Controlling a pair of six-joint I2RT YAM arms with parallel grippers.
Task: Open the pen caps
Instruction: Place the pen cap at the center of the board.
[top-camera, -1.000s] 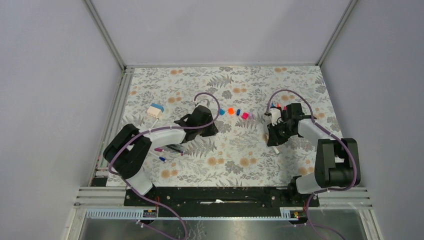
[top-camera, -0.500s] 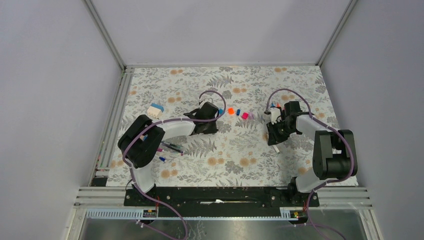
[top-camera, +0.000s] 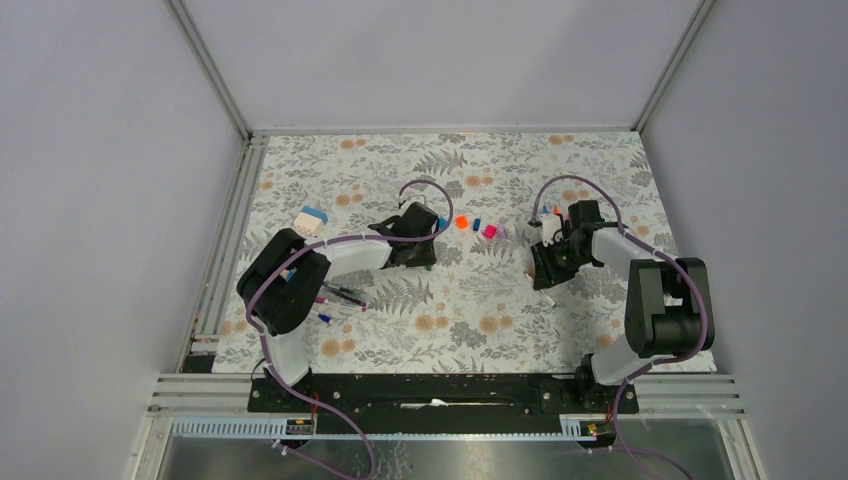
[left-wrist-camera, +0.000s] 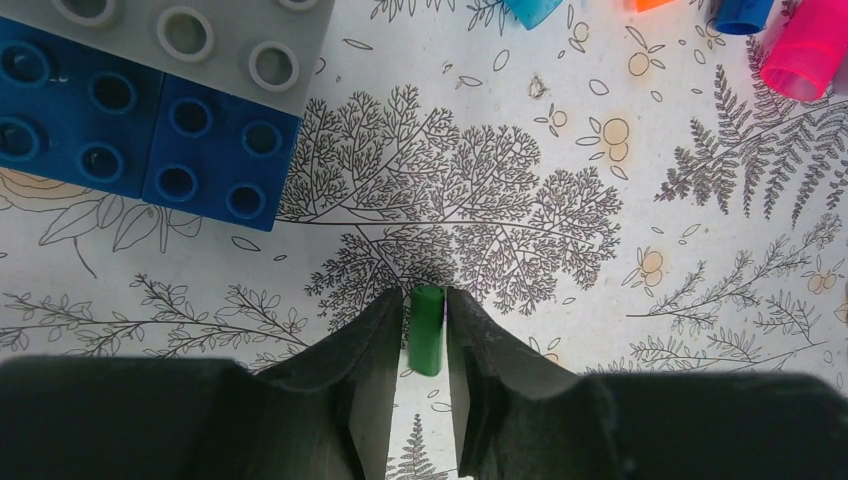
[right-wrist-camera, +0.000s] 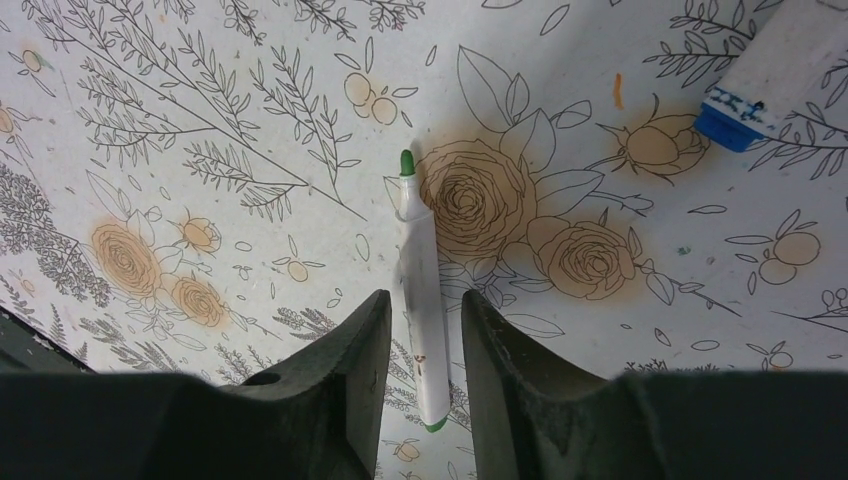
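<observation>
Lying between barely parted fingers (left-wrist-camera: 380, 335) of the left hand (left-wrist-camera: 426, 300), green cap (left-wrist-camera: 427, 345); right hand (right-wrist-camera: 425, 300) released, straddling the green-tipped pen (right-wrist-camera: 418, 250).

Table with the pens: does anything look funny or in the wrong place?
The blue-and-grey toy brick on the left is the odd one out: it lies near pens and loose pen caps but is neither. Nothing looks spilled or broken.

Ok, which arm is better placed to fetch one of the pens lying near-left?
Left. Those pens lie beside the left arm, close behind the left gripper. The right gripper is across the mat, straddling the uncapped green pen.
</observation>
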